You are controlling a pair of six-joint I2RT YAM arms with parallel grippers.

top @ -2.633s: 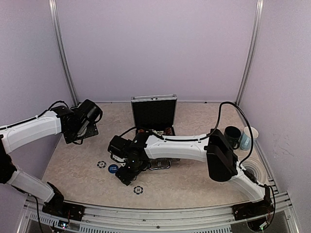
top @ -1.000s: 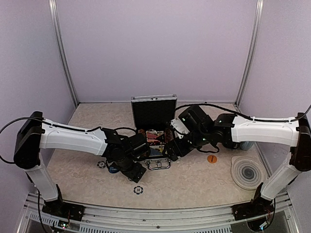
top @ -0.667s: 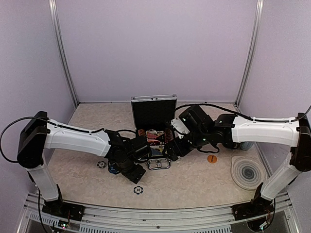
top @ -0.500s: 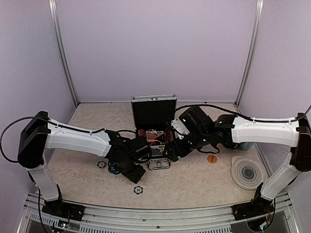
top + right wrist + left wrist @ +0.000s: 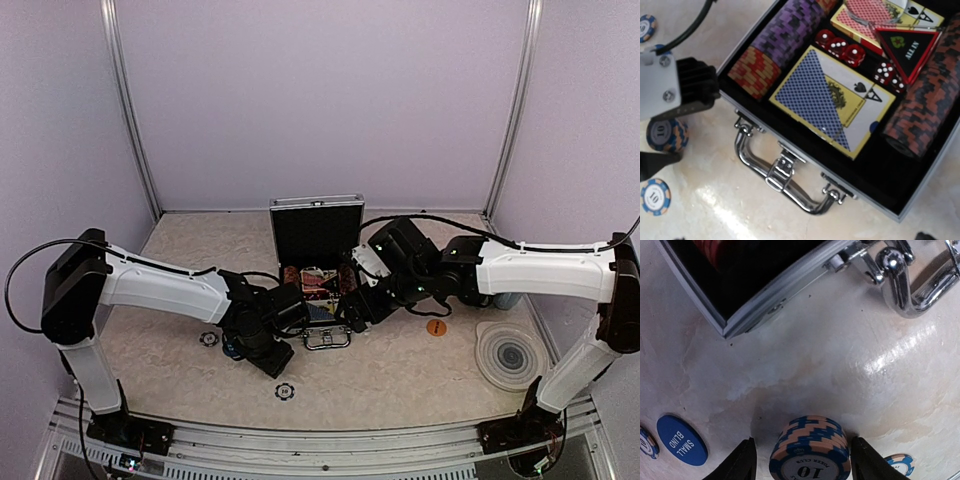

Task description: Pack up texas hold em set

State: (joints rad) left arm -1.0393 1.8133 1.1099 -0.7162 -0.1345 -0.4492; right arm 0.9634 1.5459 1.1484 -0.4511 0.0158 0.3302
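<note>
The silver case [image 5: 318, 228] lies open, lid up. Its black tray holds purple chips [image 5: 785, 32], red-black chips [image 5: 925, 105], a blue deck [image 5: 830, 102], a red deck [image 5: 870, 15], red dice [image 5: 840, 45] and the black triangle [image 5: 907, 50]. My left gripper [image 5: 802, 460] straddles a blue-orange stack of "10" chips [image 5: 810, 447] standing on the table left of the case. The left finger stands clear of it and the right finger is almost against it. My right gripper [image 5: 352, 308] hovers wide open over the case's chrome handle [image 5: 790, 175].
On the table lie a blue "small blind" button [image 5: 681, 446], loose blue chips [image 5: 208, 339] [image 5: 285, 391] [image 5: 655, 196] and an orange button [image 5: 436, 327]. A grey ringed coaster [image 5: 510, 355] sits at the right. A pale-blue mug [image 5: 505, 298] is mostly hidden behind the right arm.
My left gripper's fingers have drawn closer together around the chip stack and the arm has moved across and down to the table. The right arm has risen and moved aside.
</note>
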